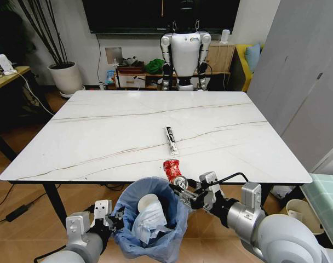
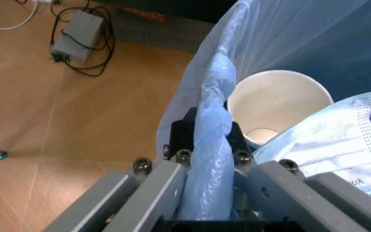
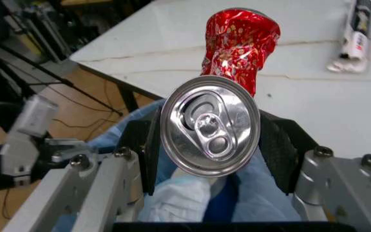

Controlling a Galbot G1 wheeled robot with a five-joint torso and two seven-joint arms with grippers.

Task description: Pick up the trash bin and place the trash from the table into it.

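My right gripper (image 1: 181,185) is shut on a crushed red can (image 1: 172,170), held just off the table's (image 1: 101,137) front edge, above the bin's rim. In the right wrist view the can (image 3: 212,126) sits between the black pads (image 3: 279,148), silver top toward the camera. Below the front edge, my left gripper (image 1: 115,219) is shut on the rim of the trash bin (image 1: 135,192), whose blue bag (image 2: 212,125) passes between its fingers. A paper cup (image 2: 279,104) and a pale mask (image 2: 340,140) lie inside. A black-white stick wrapper (image 1: 170,139) lies mid-table.
Another white robot (image 1: 184,52) stands beyond the table's far edge. A white plant pot (image 1: 66,78) and a wooden desk (image 1: 5,76) are at the far left. Grey panels (image 1: 303,82) close in the right side. Cables and a power adapter (image 2: 76,36) lie on the floor.
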